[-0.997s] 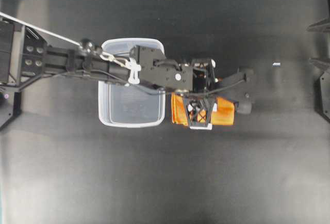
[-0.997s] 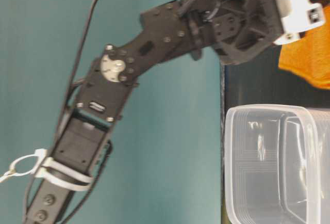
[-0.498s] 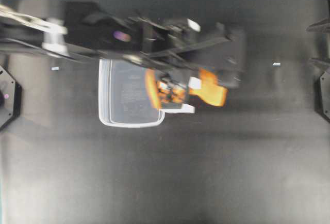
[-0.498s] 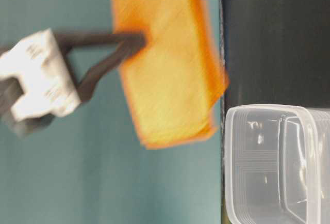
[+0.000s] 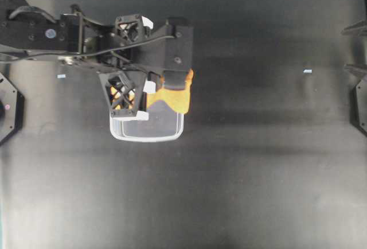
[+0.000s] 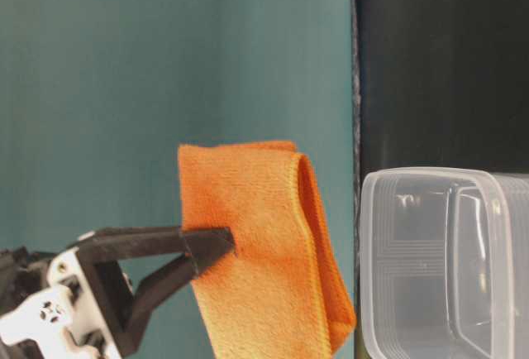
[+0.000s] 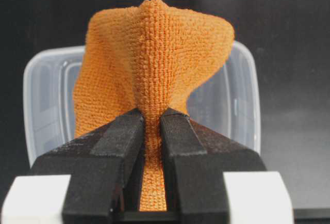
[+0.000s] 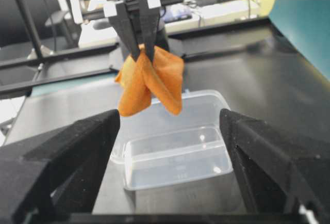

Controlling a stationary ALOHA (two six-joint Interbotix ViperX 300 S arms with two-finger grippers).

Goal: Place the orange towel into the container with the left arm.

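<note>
A dark matte surface (image 5: 246, 163) carries the things, with a teal wall behind it in the table-level view and desks and cluttered equipment at the far end in the right wrist view. Nearest in the right wrist view, the right hand (image 8: 170, 146) frames the scene with its two black fingers spread wide apart and nothing between them. Beyond it the tub (image 8: 172, 149) sits flat on the surface, clear and bare inside. In the overhead view the tub (image 5: 146, 128) lies toward the left edge of the surface, partly hidden under the left arm (image 5: 51, 31). Above the tub hangs the towel (image 8: 149, 82), off the surface and not touching the tub, drooping in two folded lobes whose lower ends hang just above the far rim. The left hand (image 8: 138, 25) comes down from above and has its fingers pinched tight on the top fold of the towel. In the left wrist view the two black fingers (image 7: 121, 146) press a narrow ridge of the towel (image 7: 154, 64) between them, with the tub (image 7: 46, 100) behind. The table-level view, turned on its side, shows the towel (image 6: 264, 251) gripped at a fingertip, just clear of the tub's rim (image 6: 368, 260).
</note>
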